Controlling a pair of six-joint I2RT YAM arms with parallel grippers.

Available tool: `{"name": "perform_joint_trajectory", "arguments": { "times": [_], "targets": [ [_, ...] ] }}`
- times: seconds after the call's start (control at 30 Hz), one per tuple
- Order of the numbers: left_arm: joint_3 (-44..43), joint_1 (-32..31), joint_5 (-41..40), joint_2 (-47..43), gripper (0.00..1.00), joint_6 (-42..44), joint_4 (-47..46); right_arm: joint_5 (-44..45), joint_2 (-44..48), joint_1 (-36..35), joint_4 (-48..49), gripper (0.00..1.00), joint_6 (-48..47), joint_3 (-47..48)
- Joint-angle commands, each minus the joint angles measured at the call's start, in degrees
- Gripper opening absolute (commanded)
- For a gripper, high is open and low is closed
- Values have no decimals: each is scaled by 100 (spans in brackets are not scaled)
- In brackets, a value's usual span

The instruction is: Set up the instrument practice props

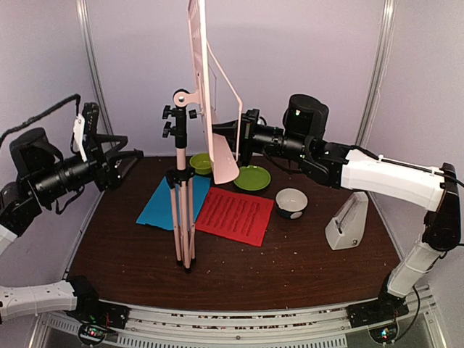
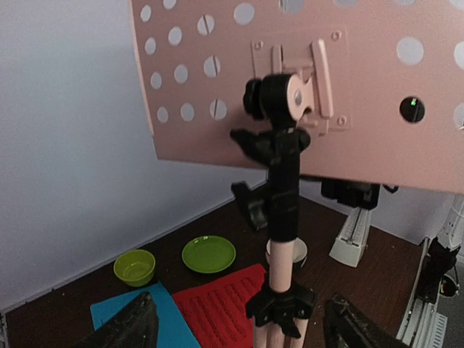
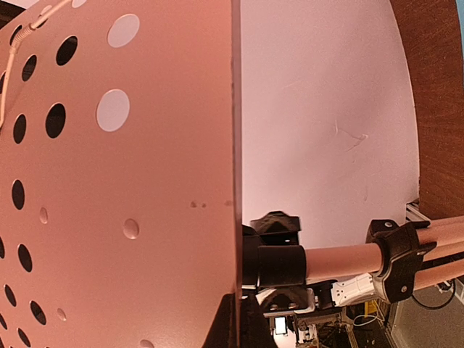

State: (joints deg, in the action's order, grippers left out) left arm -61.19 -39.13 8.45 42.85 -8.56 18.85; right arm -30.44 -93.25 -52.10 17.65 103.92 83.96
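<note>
left jaws: were wide open, empty
right jaws: were clamped on music stand desk
music stand: stood on bench

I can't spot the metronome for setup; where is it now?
In the top view, the metronome stands on the right side, just right of the white bowl.

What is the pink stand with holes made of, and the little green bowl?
The pink stand's desk looks like painted sheet metal: thin, flat, punched with round holes, matte; hard plastic is possible. The green bowl looks like shiny plastic, with light glinting inside; glazed ceramic can't be ruled out.
</note>
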Motion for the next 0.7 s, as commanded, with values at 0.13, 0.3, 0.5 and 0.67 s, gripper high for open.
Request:
{"name": "perform_joint_trajectory", "arguments": {
  "times": [0.13, 0.3, 0.5, 0.67],
  "targets": [
    [2207, -286, -1404, -1278, 78, -915, -273, 285, 212, 22, 1924, 0, 13, 366],
    [2734, -528, -1576, -1459, 76, -891, -229, 374, 232, 24, 1867, 0, -85, 383],
    [3136, -1149, -2161, -979, 72, -935, -854, 484, 227, 24, 1847, 0, -138, 414],
    [2965, -1788, -3001, -43, 61, -827, -1542, 587, 228, 23, 1909, 0, -121, 437]
  ]
}}
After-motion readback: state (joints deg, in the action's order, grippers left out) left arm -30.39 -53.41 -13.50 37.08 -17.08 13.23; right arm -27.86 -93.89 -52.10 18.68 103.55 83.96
